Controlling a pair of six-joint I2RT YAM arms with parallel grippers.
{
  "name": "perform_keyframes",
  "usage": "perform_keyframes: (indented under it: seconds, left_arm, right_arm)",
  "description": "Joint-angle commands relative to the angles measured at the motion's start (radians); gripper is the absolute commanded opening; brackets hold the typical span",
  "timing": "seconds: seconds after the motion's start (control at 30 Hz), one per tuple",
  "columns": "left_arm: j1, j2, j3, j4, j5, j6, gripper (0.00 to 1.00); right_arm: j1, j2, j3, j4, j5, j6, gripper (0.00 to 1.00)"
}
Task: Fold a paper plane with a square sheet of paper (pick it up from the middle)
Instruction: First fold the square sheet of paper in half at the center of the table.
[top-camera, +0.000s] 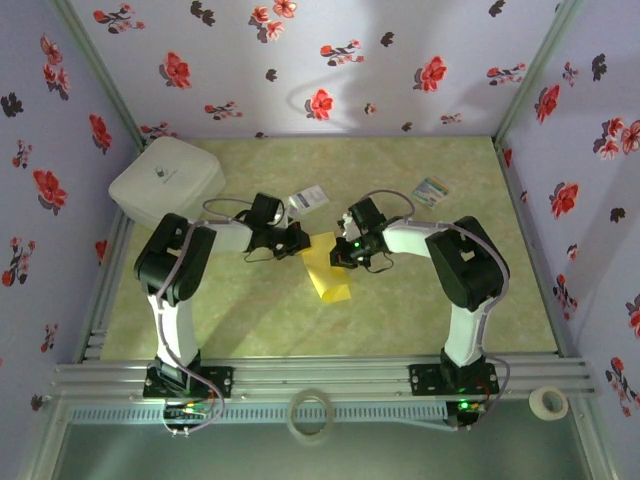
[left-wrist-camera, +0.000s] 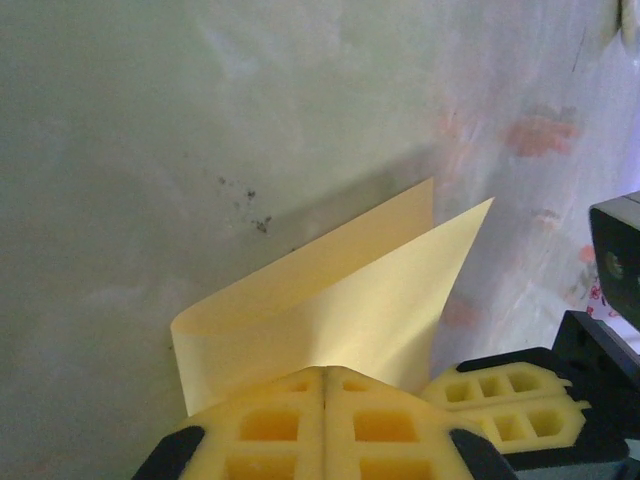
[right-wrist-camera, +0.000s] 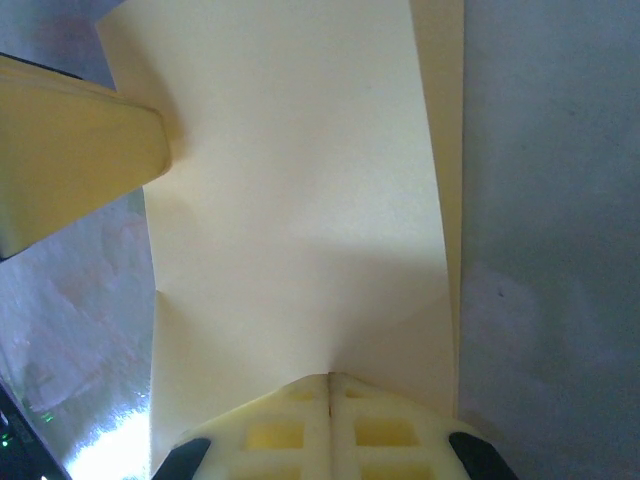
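Note:
The square sheet of paper is pale yellow and bent double in a loose fold, hanging over the middle of the table. My left gripper is shut on its left edge. In the left wrist view the sheet rises from the closed left gripper as two curved layers. My right gripper is shut on the opposite edge. From the right wrist the sheet spreads upward from the pinched right gripper, with a yellow finger of the left gripper at its upper left. No paper plane shape is visible.
A white box sits at the table's back left. A small white card with blue print and a striped card lie behind the grippers. Two tape rolls rest on the front rail. Flowered walls enclose three sides.

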Motion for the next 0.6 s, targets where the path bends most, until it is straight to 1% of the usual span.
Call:
perform_keyframes:
  seconds: [0.0, 0.2, 0.43, 0.57]
  left_arm:
    - [0.008, 0.049, 0.03, -0.045, -0.021, 0.044, 0.0]
    - [0.028, 0.058, 0.039, -0.102, -0.124, 0.057, 0.0]
    - [0.059, 0.053, 0.085, -0.163, -0.184, 0.032, 0.0]
    - [0.06, 0.069, 0.14, -0.242, -0.233, 0.03, 0.0]
  right_arm:
    - [-0.008, 0.05, -0.053, -0.121, 0.131, -0.008, 0.0]
    - [-0.008, 0.05, -0.053, -0.121, 0.129, -0.009, 0.0]
    - [-0.008, 0.049, -0.055, -0.121, 0.129, -0.009, 0.0]
    - [-0.008, 0.049, -0.057, -0.119, 0.13, -0.008, 0.0]
